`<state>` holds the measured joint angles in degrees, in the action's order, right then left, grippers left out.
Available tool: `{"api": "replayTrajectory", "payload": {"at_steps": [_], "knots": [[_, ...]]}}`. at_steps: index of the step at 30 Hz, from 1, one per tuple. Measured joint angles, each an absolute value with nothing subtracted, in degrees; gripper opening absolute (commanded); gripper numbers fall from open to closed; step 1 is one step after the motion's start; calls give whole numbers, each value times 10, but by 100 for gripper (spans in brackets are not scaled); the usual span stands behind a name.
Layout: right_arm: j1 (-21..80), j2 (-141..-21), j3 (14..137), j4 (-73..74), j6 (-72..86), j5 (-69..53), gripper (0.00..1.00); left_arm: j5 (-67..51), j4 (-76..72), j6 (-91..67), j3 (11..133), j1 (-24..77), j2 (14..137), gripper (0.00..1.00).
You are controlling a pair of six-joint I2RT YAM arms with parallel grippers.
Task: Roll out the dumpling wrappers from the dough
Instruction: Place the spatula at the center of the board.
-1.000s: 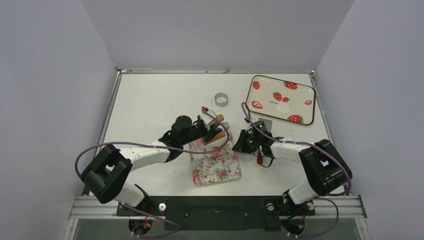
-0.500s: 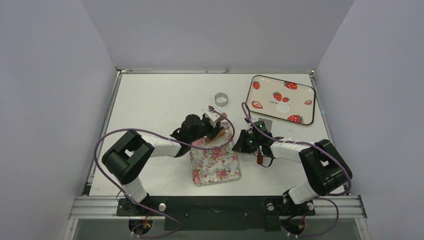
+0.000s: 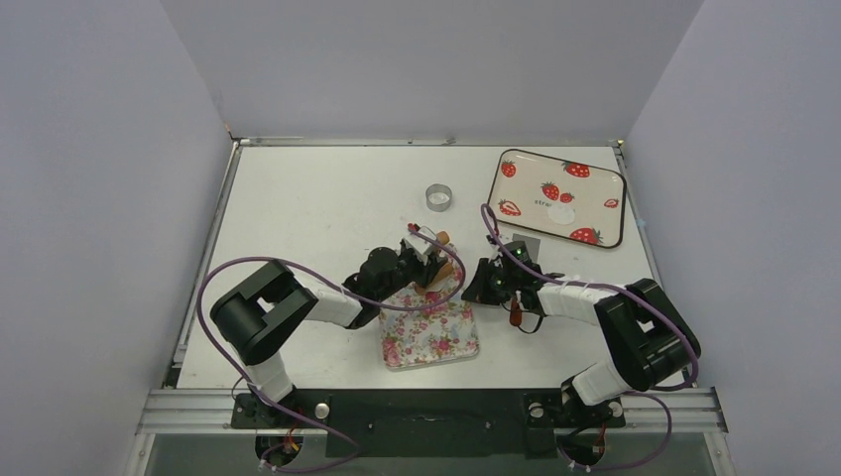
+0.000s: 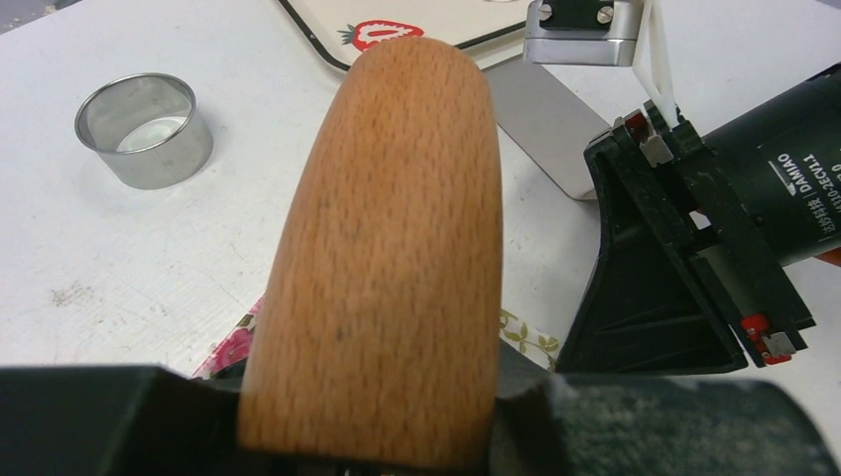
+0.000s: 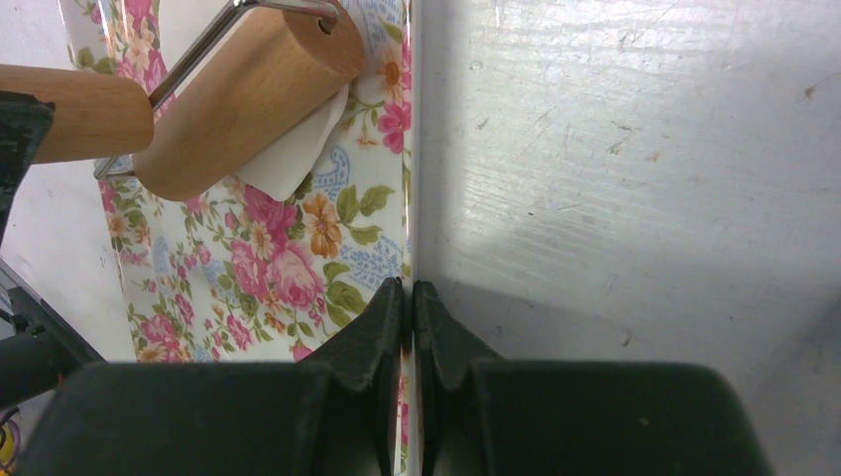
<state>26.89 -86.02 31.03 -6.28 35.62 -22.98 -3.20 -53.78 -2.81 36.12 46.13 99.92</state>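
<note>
Dough (image 5: 298, 149) (flat patch) lies lengthwise along roller (image 5: 248, 94), on floral tray (image 5: 288, 283).

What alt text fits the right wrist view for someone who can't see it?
The right tool is shut on the rim of a floral tray, seen from close above. At the tray's far end a wooden roller rests on a flattened white patch of dough; scuffed white table fills the right half.

Flattened white dough (image 5: 295, 151) lies on the floral tray (image 5: 288, 268); a round dumpling wrapper (image 3: 561, 214) lies on the strawberry tray (image 3: 592, 193)
</note>
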Motion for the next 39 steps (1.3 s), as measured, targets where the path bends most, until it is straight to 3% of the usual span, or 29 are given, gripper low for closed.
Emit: {"api": "replayTrajectory", "payload": {"at_steps": [39], "knots": [[258,-840,289,-68,356,-236,0,-37,-549,-67,367,503,1013,0]]}}
